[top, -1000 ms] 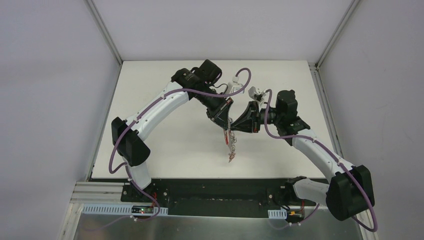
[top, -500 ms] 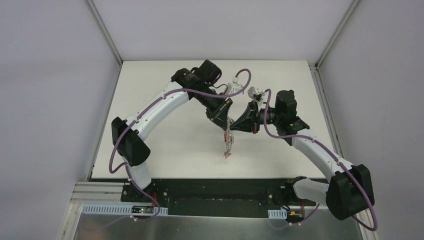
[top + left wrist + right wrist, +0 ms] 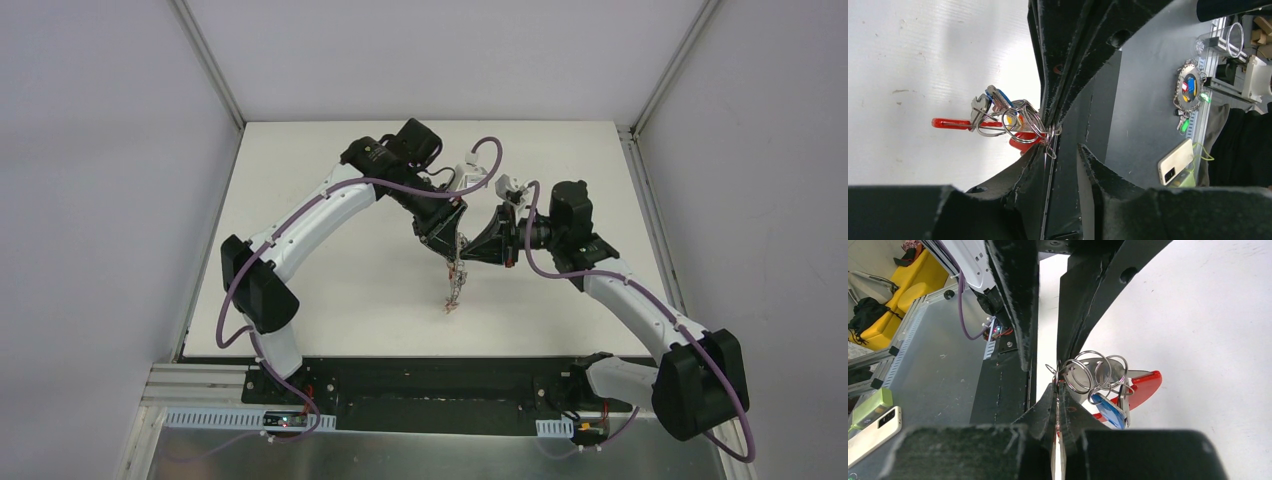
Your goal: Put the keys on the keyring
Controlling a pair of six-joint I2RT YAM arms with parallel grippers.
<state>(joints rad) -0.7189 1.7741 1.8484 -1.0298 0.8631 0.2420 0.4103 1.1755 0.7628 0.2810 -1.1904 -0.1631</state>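
The keyring (image 3: 455, 285), a bunch of grey rings with a red curved band (image 3: 948, 122), hangs above the white table between both grippers. A blue-headed key (image 3: 1110, 412) and a silver key hang on its rings. My right gripper (image 3: 1058, 385) is shut, its fingertips pinching one ring at the top of the keyring (image 3: 1098, 372). A thin pale strip shows lower between its fingers; I cannot tell what it is. My left gripper (image 3: 1063, 147) is open, with a clear gap between its fingers. The keyring (image 3: 1008, 120) rests against the tip of its left finger (image 3: 1040, 155). In the top view, left gripper (image 3: 447, 240) and right gripper (image 3: 468, 252) meet tip to tip.
The white table (image 3: 350, 290) lies under the bunch. The black base rail (image 3: 420, 385) runs along its near edge. Off the table, the left wrist view shows a phone (image 3: 1175, 162) and another ring of tags (image 3: 1189, 90) on an aluminium frame.
My left gripper has opened off the keyring, while the right gripper has shut on it. The hanging bunch has shifted slightly left and sits a little higher.
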